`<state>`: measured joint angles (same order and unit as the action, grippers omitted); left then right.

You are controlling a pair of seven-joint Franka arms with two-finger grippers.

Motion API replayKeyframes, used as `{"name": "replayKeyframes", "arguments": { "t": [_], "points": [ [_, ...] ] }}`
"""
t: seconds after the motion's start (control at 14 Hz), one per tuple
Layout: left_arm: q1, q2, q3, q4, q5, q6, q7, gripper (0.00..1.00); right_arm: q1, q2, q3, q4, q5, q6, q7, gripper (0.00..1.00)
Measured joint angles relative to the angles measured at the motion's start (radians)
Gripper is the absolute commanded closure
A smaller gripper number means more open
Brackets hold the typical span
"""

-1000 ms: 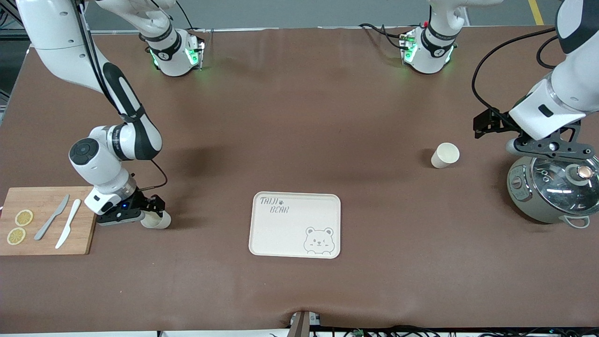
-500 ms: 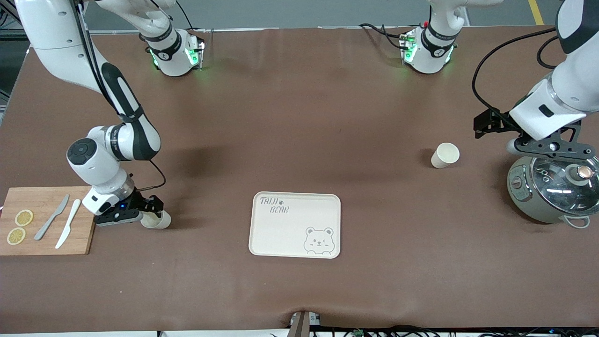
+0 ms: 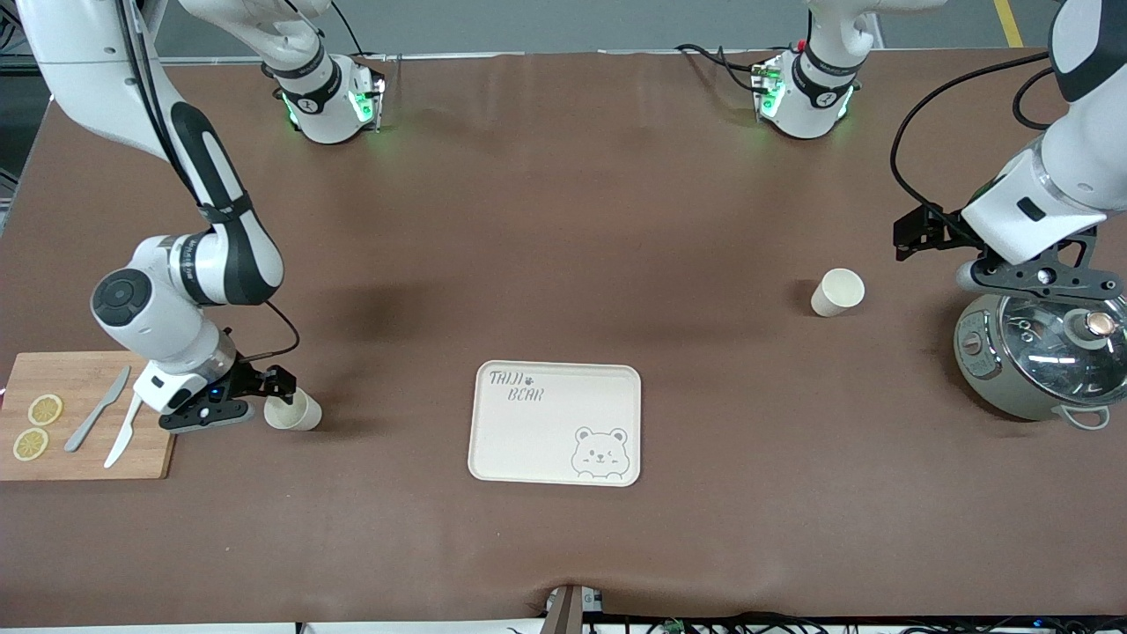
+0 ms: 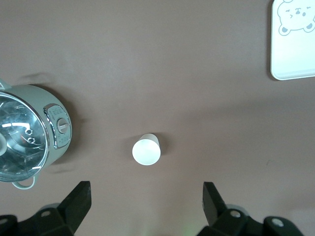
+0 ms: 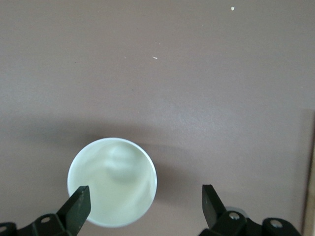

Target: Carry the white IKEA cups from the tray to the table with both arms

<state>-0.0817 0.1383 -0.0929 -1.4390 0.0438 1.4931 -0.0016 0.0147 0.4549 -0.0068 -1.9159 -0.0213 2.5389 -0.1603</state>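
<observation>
Shifted up and away toward the cutting board (image 3: pixel 84 414) since a second ago: right claw (image 3: pixel 236 398), now spread wide and holding nothing, just beside one cup (image 3: pixel 293 410) instead of around it. Stands upright on the counter (image 3: pixel 563 220), that cup, just clear of the right claw's fingers (image 5: pixel 78 206), as the right wrist view shows. Hangs open and empty over the cooker (image 3: pixel 1043 365), left claw (image 3: pixel 951 242), with the other cup (image 3: pixel 837 291) upright on the counter well apart below it. Lies bare, the tray (image 3: pixel 555 423), between the two claws and far from both. Looks finished by this evidence: both cups off the tray and set on the counter, one per arm. Remains, at most, to pull both arms clear of the cups.
</observation>
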Motion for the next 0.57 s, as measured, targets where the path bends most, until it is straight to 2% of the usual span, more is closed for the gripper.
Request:
{"name": "replayKeyframes", "arguments": {
  "t": [0.29, 0.57],
  "points": [
    [0.0, 0.0, 0.0, 0.0, 0.0, 0.0, 0.0, 0.0, -0.01, -0.041, -0.001, 0.05, 0.0, -0.169, 0.0, 0.0],
    [0.0, 0.001, 0.0, 0.0, 0.0, 0.006, 0.0, 0.0, -0.026, -0.087, -0.001, 0.183, 0.013, -0.445, 0.0, 0.0]
  ]
}}
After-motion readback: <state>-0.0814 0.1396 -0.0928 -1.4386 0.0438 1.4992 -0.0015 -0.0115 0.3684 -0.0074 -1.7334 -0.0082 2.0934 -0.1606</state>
